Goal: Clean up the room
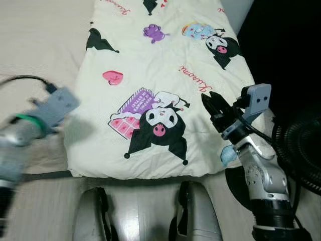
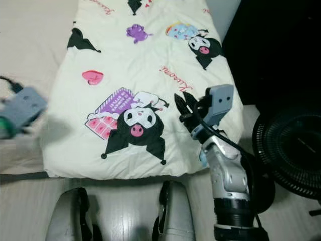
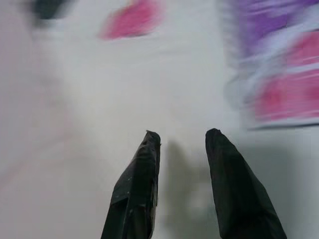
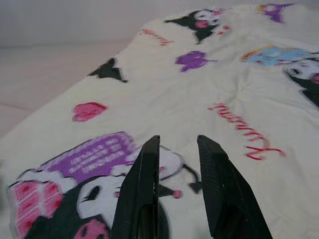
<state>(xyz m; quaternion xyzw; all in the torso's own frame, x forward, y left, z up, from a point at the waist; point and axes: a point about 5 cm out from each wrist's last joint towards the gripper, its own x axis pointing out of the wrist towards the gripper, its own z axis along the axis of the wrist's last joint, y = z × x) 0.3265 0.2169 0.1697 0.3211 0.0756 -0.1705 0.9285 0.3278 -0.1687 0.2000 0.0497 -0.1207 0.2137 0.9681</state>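
Note:
A cream blanket [image 1: 160,60] printed with black cartoon figures, pink hearts and a purple book lies spread flat ahead of me. My right gripper [image 1: 209,100] hovers just above the blanket's right side, beside the large black figure [image 1: 159,125]; in the right wrist view its fingers [image 4: 144,189] stand apart with nothing between them. My left arm [image 1: 30,125] is blurred at the blanket's left edge. The left gripper [image 3: 183,133] is open over plain cream cloth, between the pink heart [image 3: 130,20] and the purple and pink print [image 3: 284,89].
The blanket lies on a beige mattress [image 1: 35,40]. A black floor fan [image 1: 298,150] stands close to my right arm. A black cable [image 1: 25,79] runs along the left. My silver legs [image 1: 140,216] stand on pale floor at the blanket's near edge.

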